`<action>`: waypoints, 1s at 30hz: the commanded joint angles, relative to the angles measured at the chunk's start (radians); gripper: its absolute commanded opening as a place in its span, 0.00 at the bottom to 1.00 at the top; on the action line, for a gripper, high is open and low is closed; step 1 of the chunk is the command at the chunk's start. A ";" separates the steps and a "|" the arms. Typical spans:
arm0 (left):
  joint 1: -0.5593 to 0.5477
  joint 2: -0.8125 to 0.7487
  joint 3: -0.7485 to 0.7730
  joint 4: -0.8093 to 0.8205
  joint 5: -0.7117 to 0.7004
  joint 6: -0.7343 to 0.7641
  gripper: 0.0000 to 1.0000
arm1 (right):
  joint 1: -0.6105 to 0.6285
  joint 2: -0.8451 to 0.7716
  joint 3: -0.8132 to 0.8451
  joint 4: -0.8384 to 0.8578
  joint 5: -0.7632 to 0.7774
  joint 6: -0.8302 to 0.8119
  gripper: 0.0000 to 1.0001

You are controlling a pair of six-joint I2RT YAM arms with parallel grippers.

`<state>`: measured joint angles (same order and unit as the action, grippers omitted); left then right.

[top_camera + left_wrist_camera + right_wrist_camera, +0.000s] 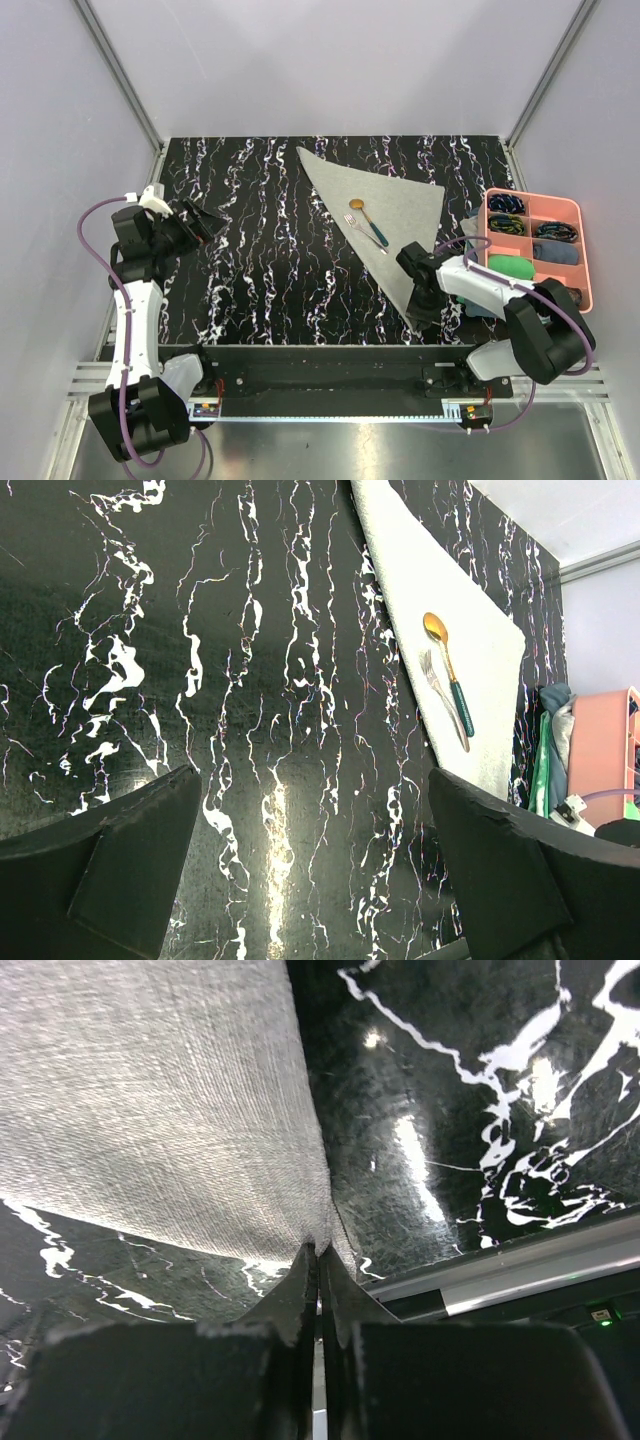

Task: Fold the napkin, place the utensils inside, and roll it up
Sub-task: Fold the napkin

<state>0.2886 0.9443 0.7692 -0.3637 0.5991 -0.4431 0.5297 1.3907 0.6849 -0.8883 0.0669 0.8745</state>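
Black white-veined tabletop (pixel 260 250) carries the grey napkin (pixel 400 195), folded to a triangle on its right half with the gold spoon (pixel 450 678) and fork (pixel 445 702) side by side on it, my right fingers (pixel 290 1305) clenched on its near corner, my left fingers (pixel 130 850) spread wide well to its left.

Even, bright overhead light fills the top view, which is sharp throughout; the pale walls (pixel 330 60) behind the napkin (pixel 390 200) glow softly. From the left wrist, a broad, soft glare streak lies on the glossy desk (pixel 270 810) left of the napkin, which looks washed out almost to white, perhaps overexposed. From the right wrist the napkin's weave is crisp, small hot spots gleam on the desk to its right, and the right claw (pixel 318 1252) just below it is dark and slightly blurred.
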 commanded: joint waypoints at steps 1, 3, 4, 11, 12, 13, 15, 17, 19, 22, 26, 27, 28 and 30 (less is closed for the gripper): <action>-0.005 0.004 0.002 0.052 0.030 -0.002 0.99 | 0.006 0.014 0.050 0.009 0.040 -0.012 0.00; -0.005 0.004 0.002 0.052 0.030 0.000 0.99 | 0.007 0.005 0.076 0.002 0.039 -0.014 0.00; -0.005 0.004 0.002 0.052 0.028 -0.002 0.99 | 0.007 0.004 0.087 -0.009 0.046 -0.014 0.00; -0.005 0.013 0.001 0.055 0.036 -0.002 0.99 | 0.007 0.069 0.217 -0.029 0.070 -0.055 0.00; -0.005 0.013 0.001 0.054 0.036 -0.002 0.99 | 0.007 0.080 0.231 -0.031 0.077 -0.064 0.00; -0.005 0.013 0.002 0.055 0.037 -0.003 0.99 | 0.007 0.094 0.255 -0.034 0.079 -0.069 0.00; -0.003 0.017 0.002 0.055 0.039 -0.005 0.99 | 0.007 0.119 0.269 -0.035 0.077 -0.080 0.00; -0.005 0.016 0.002 0.054 0.041 -0.003 0.99 | 0.007 0.129 0.272 -0.035 0.070 -0.088 0.00; -0.006 0.017 0.001 0.054 0.041 -0.005 0.99 | 0.007 0.125 0.249 -0.047 0.054 -0.089 0.00; -0.005 0.014 0.001 0.054 0.041 -0.005 0.99 | 0.007 0.078 0.197 -0.075 0.044 -0.072 0.00; -0.005 0.017 -0.001 0.057 0.042 -0.006 0.99 | 0.007 0.004 0.130 -0.124 0.004 -0.048 0.01; -0.003 0.016 -0.001 0.058 0.041 -0.008 0.99 | 0.012 -0.007 0.120 -0.147 -0.002 -0.048 0.05; -0.003 0.014 -0.002 0.058 0.041 -0.006 0.99 | 0.019 -0.042 0.116 -0.153 -0.016 -0.051 0.13; -0.003 0.016 -0.002 0.058 0.042 -0.008 0.99 | 0.030 -0.080 0.130 -0.199 0.008 -0.016 0.32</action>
<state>0.2867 0.9600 0.7692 -0.3626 0.6083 -0.4458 0.5339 1.4017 0.8043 -0.9909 0.0776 0.8181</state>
